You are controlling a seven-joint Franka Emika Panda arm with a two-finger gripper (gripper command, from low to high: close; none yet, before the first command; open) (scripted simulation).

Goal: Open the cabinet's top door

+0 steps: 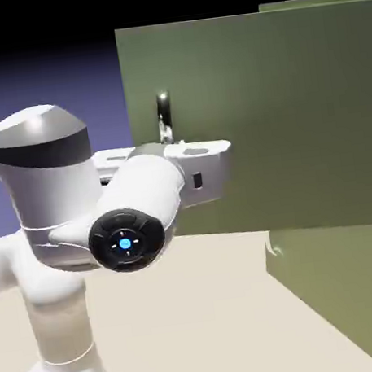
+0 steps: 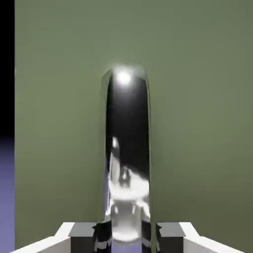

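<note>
The olive-green cabinet [image 1: 314,1] stands at the exterior view's right. Its top door [image 1: 296,118] is swung out from the cabinet body, its free edge toward the left. A curved silver handle [image 1: 164,110] sits near that edge. My gripper [image 1: 167,141] is shut on this handle, near its lower end. In the hand view the shiny handle [image 2: 127,148] rises large between my two grey fingertips [image 2: 83,236], with the green door panel [image 2: 197,123] filling the picture behind it. My gripper [image 2: 127,238] pinches the handle's lower part.
The lower door [image 1: 350,292] is flat and closed under the top one, its small handle [image 1: 272,249] at its left edge. The white arm [image 1: 52,206] fills the exterior view's left over the beige table [image 1: 197,319].
</note>
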